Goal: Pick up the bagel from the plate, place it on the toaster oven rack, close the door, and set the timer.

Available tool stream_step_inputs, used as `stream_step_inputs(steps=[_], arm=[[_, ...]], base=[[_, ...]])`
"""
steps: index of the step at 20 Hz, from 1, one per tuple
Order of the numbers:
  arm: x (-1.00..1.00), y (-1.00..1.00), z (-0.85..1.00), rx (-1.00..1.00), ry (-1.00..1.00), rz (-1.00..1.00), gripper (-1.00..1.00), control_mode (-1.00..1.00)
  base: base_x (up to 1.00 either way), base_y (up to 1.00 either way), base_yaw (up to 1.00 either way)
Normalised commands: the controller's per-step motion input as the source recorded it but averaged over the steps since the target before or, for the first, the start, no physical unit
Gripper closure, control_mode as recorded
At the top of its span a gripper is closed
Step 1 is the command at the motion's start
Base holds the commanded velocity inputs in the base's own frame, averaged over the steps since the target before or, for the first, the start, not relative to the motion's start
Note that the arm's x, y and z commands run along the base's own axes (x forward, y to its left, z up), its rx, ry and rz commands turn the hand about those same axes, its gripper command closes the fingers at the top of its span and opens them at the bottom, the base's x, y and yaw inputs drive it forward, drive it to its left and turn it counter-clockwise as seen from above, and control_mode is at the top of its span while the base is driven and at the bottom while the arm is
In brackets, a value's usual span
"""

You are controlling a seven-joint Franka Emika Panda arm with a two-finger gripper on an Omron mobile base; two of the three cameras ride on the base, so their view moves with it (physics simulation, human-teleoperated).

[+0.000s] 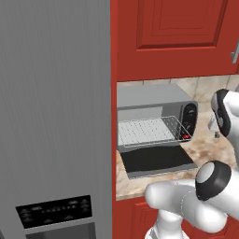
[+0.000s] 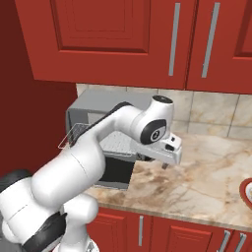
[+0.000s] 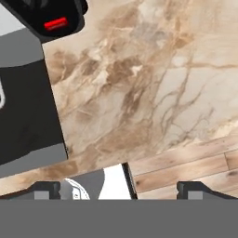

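Silver wire toaster oven rack (image 1: 148, 130) slid partway out, dark glass door (image 1: 156, 160) folded down flat on counter.

Both base views face the oven (image 1: 154, 109) from either side; the hand view looks closely down on the counter (image 3: 153, 93).

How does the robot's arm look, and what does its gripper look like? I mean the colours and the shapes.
The arm is made of smooth, glossy white rounded segments, joined by dark grey to black joints with round light grey caps. No loose cables are visible on it. The gripper has a flat white body, seen in the right base view. Its two small fingertips are dark grey and blocky, seen in the hand view.
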Motion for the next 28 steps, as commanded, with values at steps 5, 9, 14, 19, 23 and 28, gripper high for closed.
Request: stream_step_inputs(steps=[5,9,14,19,23,28], arm=[[0.0,-1.0,-0.07,-0.06,0.04,-0.05,-1.0,-1.0],[-0.03,-0.95,-0.28,-0.08,0.0,-0.01,-1.0,-1.0],[0.0,-0.86,-0.32,-0.11,0.0,0.0,-1.0,-1.0],[0.0,-0.7,-0.13,-0.11,0.0,0.0,-1.0,-1.0],[0.0,-0.57,0.0,-0.1,0.01,0.0,-1.0,-1.0],[0.07,-0.43,0.0,-0.06,0.14,0.0,-1.0,-1.0]], base=[[0.0,0.0,0.0],[0.0,0.0,0.0],[0.0,0.0,0.0],[0.0,0.0,0.0],[0.0,0.0,0.0],[0.0,0.0,0.0]])
